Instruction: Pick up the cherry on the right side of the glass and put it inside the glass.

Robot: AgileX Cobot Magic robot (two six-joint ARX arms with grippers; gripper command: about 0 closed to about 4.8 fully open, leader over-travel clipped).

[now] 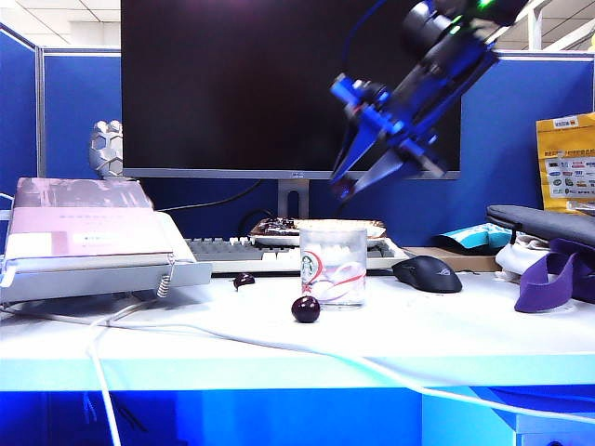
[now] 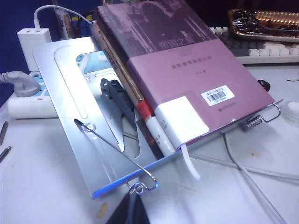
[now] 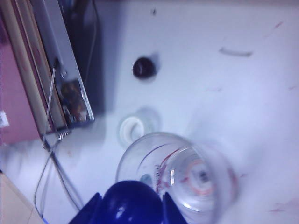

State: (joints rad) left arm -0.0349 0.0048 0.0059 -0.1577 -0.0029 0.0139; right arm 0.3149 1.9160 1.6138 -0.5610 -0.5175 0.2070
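My right gripper point(image 1: 346, 189) hangs tilted above the glass point(image 1: 332, 265). In the right wrist view it point(image 3: 132, 207) is shut on the cherry point(image 3: 132, 203), a dark glossy ball between the two blue fingers. The open mouth of the clear glass point(image 3: 191, 175), with its red lines and green logo, lies just under and beside the cherry. My left gripper point(image 2: 130, 212) shows only as dark fingers pressed together, low over the table by the metal book stand point(image 2: 70, 93). It holds nothing.
A larger dark cherry point(image 1: 306, 308) lies in front of the glass, a smaller dark one point(image 1: 244, 280) to its left. A book point(image 1: 79, 218) rests on the stand. Keyboard point(image 1: 223, 251), monitor, black mouse point(image 1: 426, 273) and white cables point(image 1: 232, 339) surround the glass. A small white ring point(image 3: 132, 128) lies near it.
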